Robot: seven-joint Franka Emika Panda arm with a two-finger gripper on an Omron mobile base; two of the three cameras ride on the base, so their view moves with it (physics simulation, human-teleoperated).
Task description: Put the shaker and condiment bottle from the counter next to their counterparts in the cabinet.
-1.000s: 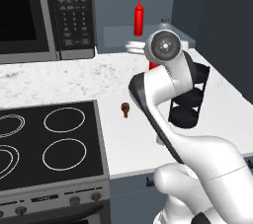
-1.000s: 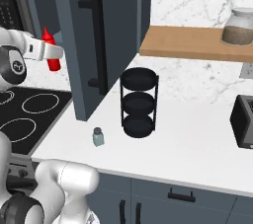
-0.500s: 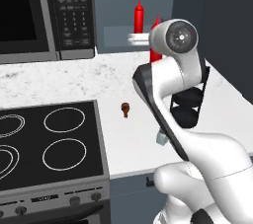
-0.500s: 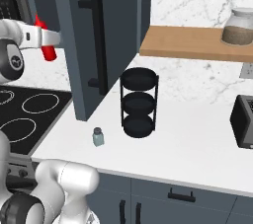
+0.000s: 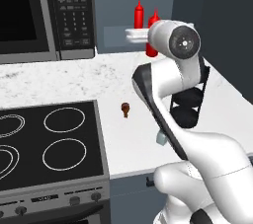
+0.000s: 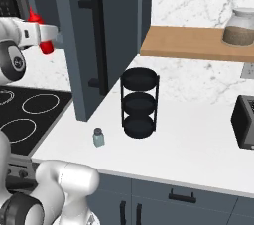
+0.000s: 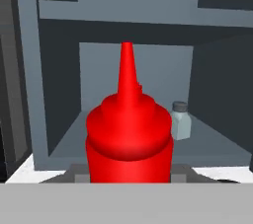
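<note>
Ketchup-red bottles [image 5: 139,15] show from the left base camera: one stands back in the cabinet [image 5: 148,6], a second [image 5: 153,30] sits just behind the arm's wrist. A small brown knob [image 5: 125,109] rests on the counter [image 5: 113,80] beside the stovetop [image 5: 49,144].

From the right, the gripper [image 6: 47,38] is closed on the bottle at the open cabinet door [image 6: 94,40]; the shaker [image 6: 98,138] stands on the counter near a black rack [image 6: 140,103].

Through the hand camera, the held bottle faces the shelf, where a second shaker [image 7: 180,120] stands.
</note>
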